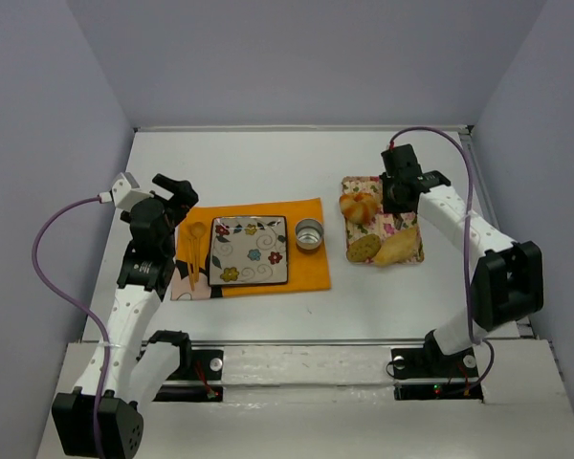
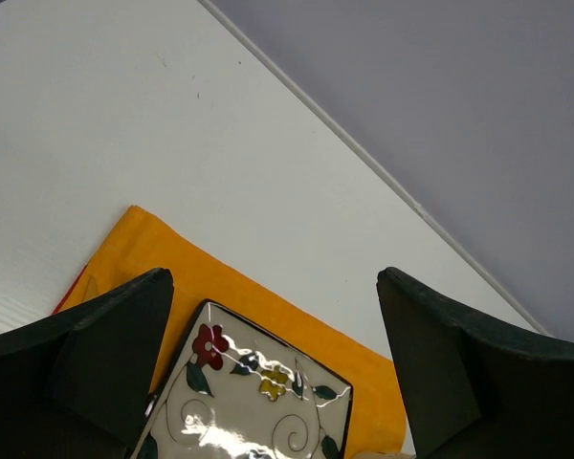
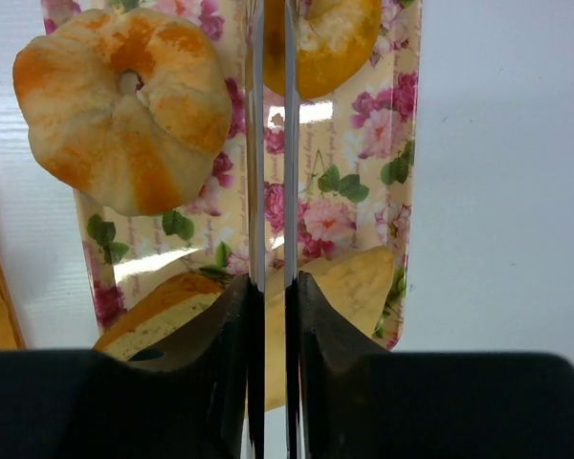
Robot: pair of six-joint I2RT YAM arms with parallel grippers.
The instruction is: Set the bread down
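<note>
The bread [image 1: 365, 247] is a round golden-brown piece. It lies at the near left of a floral tray [image 1: 403, 228]. In the right wrist view the bread [image 3: 158, 311] sits just left of my fingers, partly hidden by them. My right gripper [image 1: 394, 194] hovers over the far part of the tray, shut on thin metal tongs [image 3: 256, 143]. The gripper [image 3: 271, 287] points its blades at a smooth orange-golden piece [image 3: 335, 48]; I cannot tell if they pinch it. My left gripper [image 1: 177, 198] is open and empty above the mat's far left corner [image 2: 273, 292].
A ridged pumpkin bun [image 1: 360, 207] [image 3: 124, 105] and a pale yellow wedge [image 1: 394, 251] [image 3: 359, 282] share the tray. A flowered square plate [image 1: 250, 251] [image 2: 258, 406], a metal cup [image 1: 309, 234] and yellow utensils [image 1: 193, 244] lie on an orange mat [image 1: 311, 273].
</note>
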